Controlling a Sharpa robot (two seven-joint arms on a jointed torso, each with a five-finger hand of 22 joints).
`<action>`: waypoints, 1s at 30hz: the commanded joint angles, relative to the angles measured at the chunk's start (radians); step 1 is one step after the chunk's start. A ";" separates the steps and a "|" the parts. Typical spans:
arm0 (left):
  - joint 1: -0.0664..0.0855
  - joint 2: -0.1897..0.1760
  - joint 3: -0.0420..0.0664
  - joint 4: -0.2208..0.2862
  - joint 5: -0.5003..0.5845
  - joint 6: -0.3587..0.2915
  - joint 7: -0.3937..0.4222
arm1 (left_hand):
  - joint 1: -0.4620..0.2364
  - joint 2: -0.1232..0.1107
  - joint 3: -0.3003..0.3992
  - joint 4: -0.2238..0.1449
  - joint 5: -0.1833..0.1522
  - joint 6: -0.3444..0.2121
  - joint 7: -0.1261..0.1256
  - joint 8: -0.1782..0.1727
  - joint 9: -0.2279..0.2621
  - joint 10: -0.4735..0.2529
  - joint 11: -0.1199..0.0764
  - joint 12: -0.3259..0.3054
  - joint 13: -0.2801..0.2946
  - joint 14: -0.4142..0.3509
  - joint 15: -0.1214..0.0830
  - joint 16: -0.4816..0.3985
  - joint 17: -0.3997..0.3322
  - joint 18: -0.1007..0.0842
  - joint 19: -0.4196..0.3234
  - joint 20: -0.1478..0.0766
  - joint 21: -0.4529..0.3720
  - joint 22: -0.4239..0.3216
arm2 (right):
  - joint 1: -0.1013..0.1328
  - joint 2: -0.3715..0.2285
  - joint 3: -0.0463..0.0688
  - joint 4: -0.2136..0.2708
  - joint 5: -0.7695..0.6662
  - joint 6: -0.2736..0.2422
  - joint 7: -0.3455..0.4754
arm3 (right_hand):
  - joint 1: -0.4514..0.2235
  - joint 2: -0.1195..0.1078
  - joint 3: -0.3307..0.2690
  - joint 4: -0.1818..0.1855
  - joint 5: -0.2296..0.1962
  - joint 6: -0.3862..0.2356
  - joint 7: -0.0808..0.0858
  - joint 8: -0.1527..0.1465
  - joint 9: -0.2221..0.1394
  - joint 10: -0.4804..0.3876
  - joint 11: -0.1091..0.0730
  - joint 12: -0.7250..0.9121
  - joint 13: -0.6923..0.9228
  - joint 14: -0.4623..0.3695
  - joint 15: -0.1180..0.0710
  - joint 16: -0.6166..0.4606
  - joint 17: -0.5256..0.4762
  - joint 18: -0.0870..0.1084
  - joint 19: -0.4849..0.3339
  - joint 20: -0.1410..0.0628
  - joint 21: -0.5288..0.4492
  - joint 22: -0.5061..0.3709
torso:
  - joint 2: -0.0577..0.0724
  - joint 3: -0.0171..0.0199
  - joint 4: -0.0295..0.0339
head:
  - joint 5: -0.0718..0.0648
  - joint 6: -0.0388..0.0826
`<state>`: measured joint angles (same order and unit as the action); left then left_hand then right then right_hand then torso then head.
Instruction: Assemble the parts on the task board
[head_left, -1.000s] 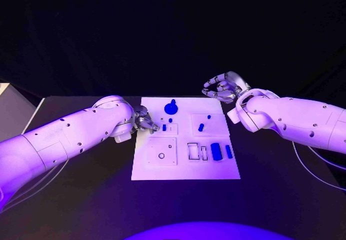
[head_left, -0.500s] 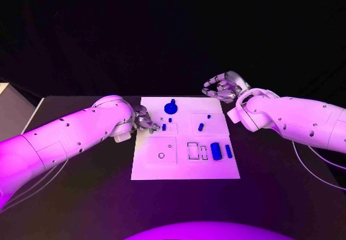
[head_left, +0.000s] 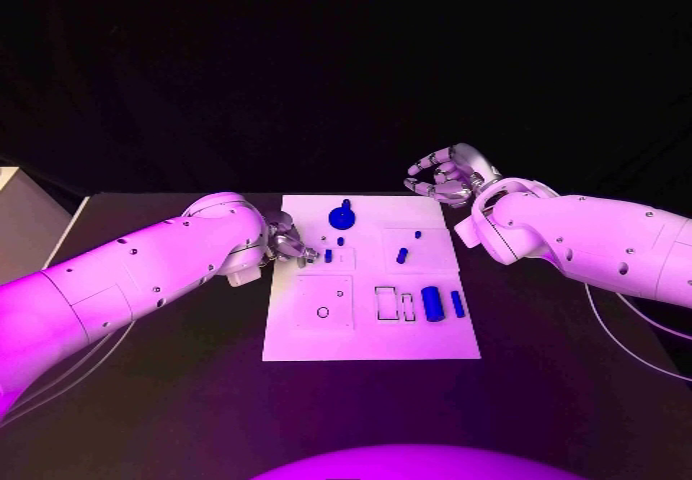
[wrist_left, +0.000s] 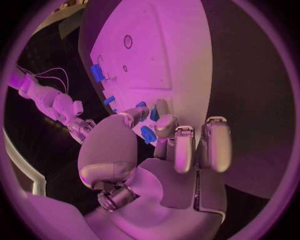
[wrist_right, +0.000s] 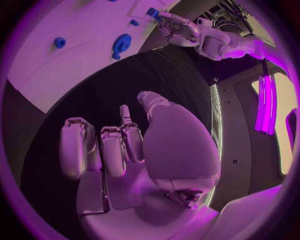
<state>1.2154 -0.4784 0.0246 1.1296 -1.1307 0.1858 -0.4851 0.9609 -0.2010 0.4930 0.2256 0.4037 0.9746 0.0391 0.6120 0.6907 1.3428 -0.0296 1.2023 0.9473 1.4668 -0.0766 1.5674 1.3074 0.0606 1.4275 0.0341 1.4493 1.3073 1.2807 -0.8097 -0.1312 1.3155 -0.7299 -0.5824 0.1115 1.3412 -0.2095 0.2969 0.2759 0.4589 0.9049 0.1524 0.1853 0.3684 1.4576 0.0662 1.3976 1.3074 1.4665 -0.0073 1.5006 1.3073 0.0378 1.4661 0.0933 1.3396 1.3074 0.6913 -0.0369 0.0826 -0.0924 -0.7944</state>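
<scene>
the left hand (head_left: 289, 243) sits at the task board's (head_left: 371, 345) left edge, fingers (wrist_left: 164, 126) pinching a small blue part (wrist_left: 148, 134) – seating it looks like the step in hand; next, letting go of it and drawing back – the right hand (head_left: 447, 175) hovers off the far right corner, fingers curled, holding nothing

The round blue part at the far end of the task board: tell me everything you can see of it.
The round blue part is a deep blue disc with a short stub sticking out from its far edge, smooth and plastic-looking. It lies on the white task board near its far edge, about midway across. Nothing touches it: the left hand is at the board's left edge nearer the robot, by smaller blue pieces, and the right hand is curled, off the board's far right corner. The right wrist view also shows it, lying alone on the board.
</scene>
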 joint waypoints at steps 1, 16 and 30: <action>-0.004 -0.007 -0.002 0.011 0.009 -0.006 -0.009 | 0.017 -0.004 -0.025 0.013 -0.019 0.002 0.003 -0.003 -0.001 -0.002 0.003 -0.006 -0.002 0.104 0.001 0.003 0.263 -0.008 0.001 0.001 -0.002 0.067 | 0.000 0.000 0.000 0.000 -0.009 0.013 0.006 | -0.002 -0.010 0.003 0.000 0.004 -0.009 0.001 -0.004 0.001 0.000 -0.001 -0.001 0.130 0.066 -0.005 -0.004 0.103 0.013 0.022 -0.004 -0.004 0.121 | 0.001 -0.0003 -0.0007 | 0.000 0.000; -0.005 -0.052 0.034 0.077 0.090 -0.066 0.004 | 0.034 0.000 -0.121 0.067 -0.166 -0.001 0.007 -0.011 -0.008 -0.012 0.007 -0.017 -0.019 0.104 0.004 0.003 0.263 -0.005 -0.005 0.003 -0.009 0.059 | -0.001 0.000 0.000 -0.001 -0.009 0.013 0.007 | -0.003 -0.011 0.005 -0.001 0.004 -0.010 0.001 -0.004 0.002 0.000 -0.001 -0.001 0.129 0.066 -0.005 -0.004 0.104 0.013 0.023 -0.004 -0.004 0.121 | 0.001 -0.0005 0.0004 | -0.002 -0.001; -0.006 -0.123 0.114 0.124 0.168 -0.156 0.026 | 0.125 0.062 -0.120 0.064 -0.148 -0.113 0.048 -0.035 -0.019 -0.171 0.042 -0.161 -0.236 0.080 0.030 -0.034 0.202 0.019 -0.079 0.020 -0.081 -0.036 | -0.001 -0.006 0.000 0.001 -0.009 0.011 0.008 | -0.003 -0.011 0.005 -0.001 0.004 -0.010 0.001 -0.004 0.002 0.000 -0.001 -0.001 0.129 0.066 -0.005 -0.004 0.104 0.013 0.023 -0.004 -0.004 0.121 | -0.001 0.0012 0.0020 | 0.000 0.000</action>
<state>1.2092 -0.5988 0.1373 1.2483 -1.0174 0.0827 -0.4816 1.0781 -0.1418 0.3682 0.2908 0.2524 0.8680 0.0846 0.5807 0.6728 1.1795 0.0099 1.0459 0.7185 1.4667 -0.0514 1.5364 1.3074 0.0604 1.3531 0.0543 1.3710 1.2738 1.2803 -0.8148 -0.1312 1.3154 -0.7303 -0.5819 0.1118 1.3412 -0.2095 0.2969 0.2759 0.4589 0.9020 0.1553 0.1853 0.3692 1.4576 0.0662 1.3977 1.3081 1.4665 -0.0073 1.5006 1.3073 0.0378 1.4661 0.0933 1.3397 1.3081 0.6911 -0.0362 0.0839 -0.0947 -0.7952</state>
